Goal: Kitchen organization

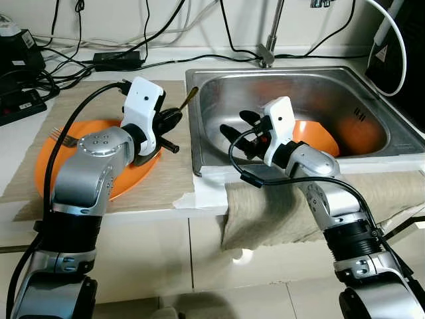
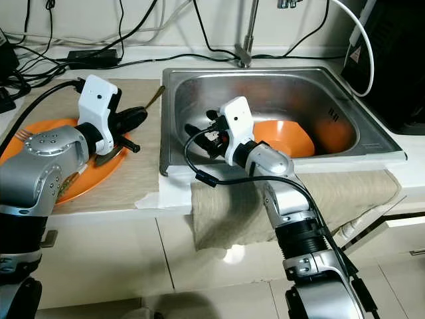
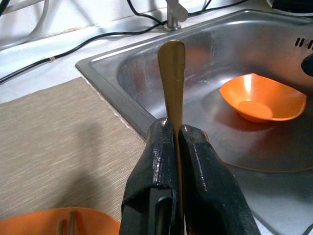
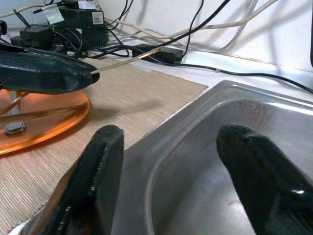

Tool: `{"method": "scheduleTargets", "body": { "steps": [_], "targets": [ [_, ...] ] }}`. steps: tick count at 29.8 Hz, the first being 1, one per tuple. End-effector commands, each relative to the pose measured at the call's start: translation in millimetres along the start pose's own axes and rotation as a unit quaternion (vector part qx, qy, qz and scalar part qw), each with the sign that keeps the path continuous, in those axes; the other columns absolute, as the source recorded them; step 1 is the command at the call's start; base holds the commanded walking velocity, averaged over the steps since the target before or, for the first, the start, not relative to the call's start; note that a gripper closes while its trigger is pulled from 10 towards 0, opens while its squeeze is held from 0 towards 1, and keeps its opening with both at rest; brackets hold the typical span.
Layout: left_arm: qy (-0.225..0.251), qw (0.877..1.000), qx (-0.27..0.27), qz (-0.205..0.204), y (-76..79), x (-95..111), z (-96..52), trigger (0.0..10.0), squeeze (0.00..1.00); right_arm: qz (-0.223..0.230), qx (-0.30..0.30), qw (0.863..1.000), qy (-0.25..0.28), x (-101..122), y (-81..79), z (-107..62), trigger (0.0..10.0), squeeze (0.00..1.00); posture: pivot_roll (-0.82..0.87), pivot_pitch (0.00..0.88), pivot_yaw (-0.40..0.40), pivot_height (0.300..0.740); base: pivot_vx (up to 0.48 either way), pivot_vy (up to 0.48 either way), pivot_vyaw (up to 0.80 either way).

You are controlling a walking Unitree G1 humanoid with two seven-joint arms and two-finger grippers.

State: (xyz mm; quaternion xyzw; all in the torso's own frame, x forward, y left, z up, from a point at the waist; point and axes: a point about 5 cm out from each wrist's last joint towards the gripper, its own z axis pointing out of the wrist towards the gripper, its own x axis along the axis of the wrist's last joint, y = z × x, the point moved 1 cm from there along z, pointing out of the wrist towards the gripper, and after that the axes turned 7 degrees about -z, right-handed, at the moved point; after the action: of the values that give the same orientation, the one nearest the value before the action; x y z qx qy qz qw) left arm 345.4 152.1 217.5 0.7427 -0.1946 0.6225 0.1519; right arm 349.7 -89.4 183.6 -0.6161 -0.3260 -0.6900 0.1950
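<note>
Left pincer (image 3: pixel 176 161) clamps a thin gold utensil handle (image 3: pixel 172 78), held above the mat just beside the sink (image 1: pixel 199 119). It looks light, stiff and slick; a grip lower on the shaft seems safest. Right pincer (image 4: pixel 171 161) gapes empty above the sink, near an orange bowl (image 3: pixel 261 98). Orange plate (image 1: pixel 126 179) with fork (image 1: pixel 63 138) on the desk mat; cables behind.

Left gripper (image 3: pixel 176 161) jaws clamped; right gripper (image 4: pixel 171 171) jaws apart.
</note>
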Motion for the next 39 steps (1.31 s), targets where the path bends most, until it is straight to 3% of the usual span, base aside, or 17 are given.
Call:
{"method": "scheduleTargets", "body": {
  "steps": [1,24,26,39],
  "targets": [
    [0.010,1.000,-0.003,0.006,3.8,5.5,-0.8,0.0,0.00,-0.009,0.002,1.000,0.008,4.4,2.2,2.3,10.0,1.00,0.08,0.011,-0.003,0.740,0.000,0.000,0.00],
    [0.040,0.999,-0.034,0.003,20.8,19.9,-4.5,0.0,0.00,-0.009,0.002,1.000,0.014,7.7,2.2,15.4,10.0,1.00,0.10,0.022,-0.013,0.740,0.000,0.000,0.00],
    [0.040,0.998,-0.043,0.003,25.3,18.9,-5.6,0.0,0.00,-0.005,-0.019,1.000,0.018,10.2,6.3,18.9,10.0,0.00,0.10,0.022,-0.014,0.740,0.000,0.000,0.00],
    [0.016,0.999,-0.029,0.012,19.6,3.6,-5.7,0.0,0.00,0.001,-0.016,0.999,0.036,17.0,5.8,20.8,10.0,0.00,0.10,0.018,-0.011,0.740,0.000,0.000,0.00]
  ]
}}
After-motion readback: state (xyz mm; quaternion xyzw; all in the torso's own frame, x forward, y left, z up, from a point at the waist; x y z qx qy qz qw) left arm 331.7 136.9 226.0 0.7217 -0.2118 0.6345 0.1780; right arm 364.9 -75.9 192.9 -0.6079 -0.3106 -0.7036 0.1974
